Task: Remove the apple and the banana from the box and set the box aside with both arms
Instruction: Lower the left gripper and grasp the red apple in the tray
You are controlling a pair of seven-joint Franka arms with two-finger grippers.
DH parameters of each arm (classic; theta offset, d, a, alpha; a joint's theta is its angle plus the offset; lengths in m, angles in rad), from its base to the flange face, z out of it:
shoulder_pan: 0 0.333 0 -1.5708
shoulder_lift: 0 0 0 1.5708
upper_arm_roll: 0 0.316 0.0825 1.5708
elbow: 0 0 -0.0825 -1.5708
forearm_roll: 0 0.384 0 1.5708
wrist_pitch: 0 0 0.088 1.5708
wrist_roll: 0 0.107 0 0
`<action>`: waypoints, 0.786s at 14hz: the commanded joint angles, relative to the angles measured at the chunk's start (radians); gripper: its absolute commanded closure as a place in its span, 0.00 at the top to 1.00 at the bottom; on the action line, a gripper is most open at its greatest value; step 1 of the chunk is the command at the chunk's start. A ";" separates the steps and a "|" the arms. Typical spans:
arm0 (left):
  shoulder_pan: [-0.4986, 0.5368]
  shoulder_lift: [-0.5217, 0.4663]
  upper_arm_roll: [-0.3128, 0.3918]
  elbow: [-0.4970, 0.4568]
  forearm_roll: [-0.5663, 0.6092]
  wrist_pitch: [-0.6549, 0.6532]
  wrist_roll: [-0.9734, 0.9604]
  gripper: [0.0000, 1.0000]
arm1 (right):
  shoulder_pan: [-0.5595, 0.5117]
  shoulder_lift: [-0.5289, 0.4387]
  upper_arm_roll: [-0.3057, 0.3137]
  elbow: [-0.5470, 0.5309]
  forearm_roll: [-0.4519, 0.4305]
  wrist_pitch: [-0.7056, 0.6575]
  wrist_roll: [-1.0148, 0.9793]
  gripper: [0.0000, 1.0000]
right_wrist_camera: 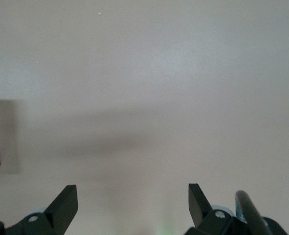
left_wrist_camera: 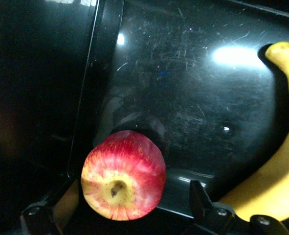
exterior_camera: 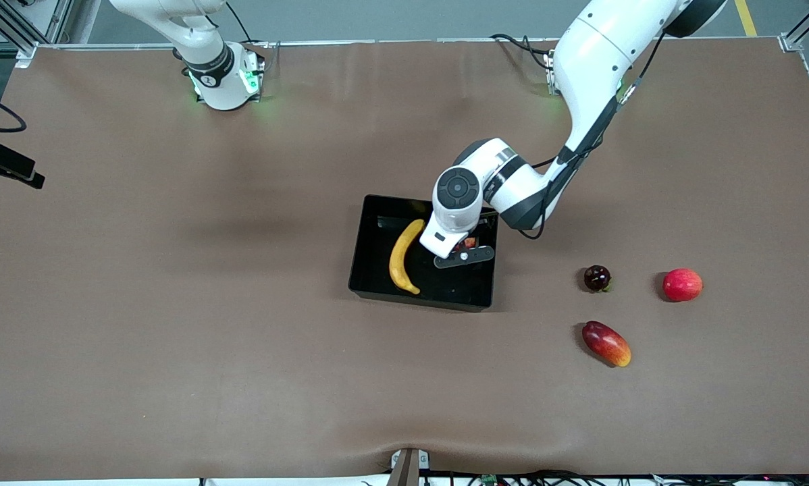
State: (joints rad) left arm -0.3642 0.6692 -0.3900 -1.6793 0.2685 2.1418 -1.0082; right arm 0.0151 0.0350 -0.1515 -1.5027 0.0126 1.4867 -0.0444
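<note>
A wide tabletop (exterior_camera: 175, 324) is covered by a brown mat, faintly creased and rippled near the edge closest to the front camera. Soft, diffuse shadows are cast across the mat near its middle. A thin metal frame (exterior_camera: 377, 42) is seen along the edge by the robot bases, with aluminium posts at the corners. Grey floor (exterior_camera: 391, 17) is visible above that edge, marked by a yellow line (exterior_camera: 745, 17). A black device (exterior_camera: 6, 165) is mounted at the right arm's end. Cables (exterior_camera: 546, 478) are strung along the nearest edge.
</note>
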 commanded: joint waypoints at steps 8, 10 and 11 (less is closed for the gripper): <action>-0.015 0.015 0.008 0.015 0.083 -0.051 -0.036 0.18 | -0.020 0.009 0.015 0.016 -0.009 0.000 -0.009 1.00; -0.015 -0.011 0.007 0.026 0.097 -0.094 -0.033 0.00 | -0.020 0.009 0.015 0.016 -0.010 0.000 -0.009 1.00; -0.013 -0.034 0.005 0.038 0.101 -0.120 -0.029 0.00 | -0.021 0.009 0.015 0.016 -0.010 0.000 -0.009 1.00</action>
State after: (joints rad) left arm -0.3667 0.6818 -0.3891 -1.6606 0.3388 2.0810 -1.0218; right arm 0.0136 0.0361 -0.1515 -1.5027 0.0126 1.4879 -0.0444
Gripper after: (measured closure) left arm 0.264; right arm 0.000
